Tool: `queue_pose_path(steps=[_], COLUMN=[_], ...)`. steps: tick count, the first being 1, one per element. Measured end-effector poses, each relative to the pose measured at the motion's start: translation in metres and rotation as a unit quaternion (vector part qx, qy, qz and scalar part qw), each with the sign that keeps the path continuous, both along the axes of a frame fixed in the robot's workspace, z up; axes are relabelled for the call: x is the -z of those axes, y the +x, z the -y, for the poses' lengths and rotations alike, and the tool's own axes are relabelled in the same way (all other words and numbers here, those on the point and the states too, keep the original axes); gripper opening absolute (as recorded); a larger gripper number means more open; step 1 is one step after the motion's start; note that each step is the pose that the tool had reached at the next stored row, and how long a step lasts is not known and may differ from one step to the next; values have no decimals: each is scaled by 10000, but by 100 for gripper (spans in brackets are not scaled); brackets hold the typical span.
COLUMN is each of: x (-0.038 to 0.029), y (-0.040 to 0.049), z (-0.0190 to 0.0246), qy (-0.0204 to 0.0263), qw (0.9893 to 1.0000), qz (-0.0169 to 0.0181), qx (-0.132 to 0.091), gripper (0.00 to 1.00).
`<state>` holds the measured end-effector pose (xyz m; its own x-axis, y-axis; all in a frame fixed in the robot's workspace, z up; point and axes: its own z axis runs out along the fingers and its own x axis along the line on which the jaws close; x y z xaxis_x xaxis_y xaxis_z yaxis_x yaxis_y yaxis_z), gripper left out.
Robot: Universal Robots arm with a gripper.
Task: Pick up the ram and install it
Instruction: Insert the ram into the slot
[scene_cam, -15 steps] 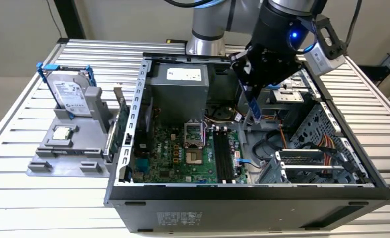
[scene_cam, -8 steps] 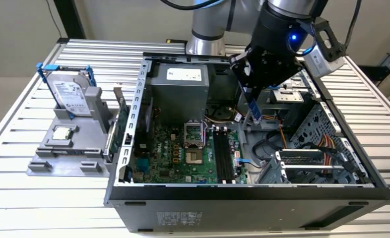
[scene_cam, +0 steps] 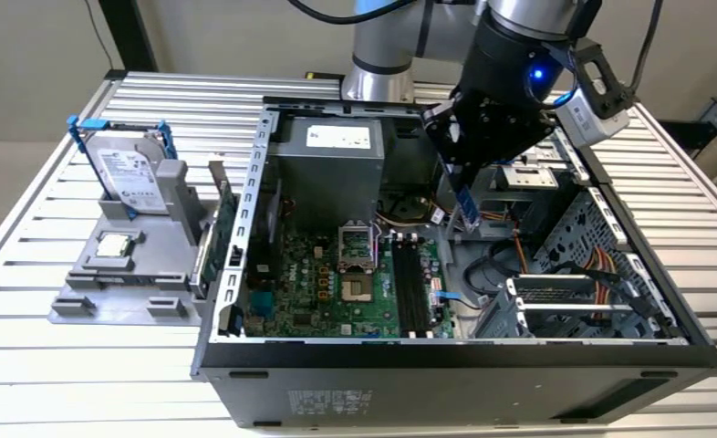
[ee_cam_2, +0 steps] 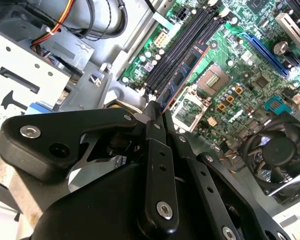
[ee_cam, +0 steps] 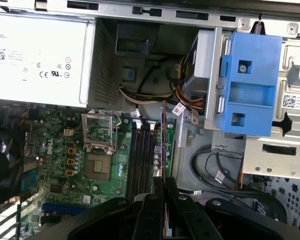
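- Bluish ram [scene_cam: 466, 214] is held on its long edge over black memory slots [scene_cam: 410, 287]; can't tell if touching.
- Gripper [scene_cam: 466, 187] clamped on ram's top long edge.
- Green mobo [scene_cam: 322, 283] underneath, inside open PC case [scene_cam: 456, 356] on slatted table [scene_cam: 91, 365].

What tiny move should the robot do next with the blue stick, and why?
Probably a slow, small drop. The gripper holds the ram on edge above the black slots, running roughly their way, not in one yet. Whether it's exactly over a slot is unclear.
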<state>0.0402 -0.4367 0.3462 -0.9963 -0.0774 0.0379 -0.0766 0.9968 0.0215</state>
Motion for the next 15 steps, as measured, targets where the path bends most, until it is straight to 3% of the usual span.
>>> queue_pose_path(steps=[15], x=[74], y=[2], z=[0], qy=[-21], qw=[10000], qz=[-3], qx=[12], gripper=[0])
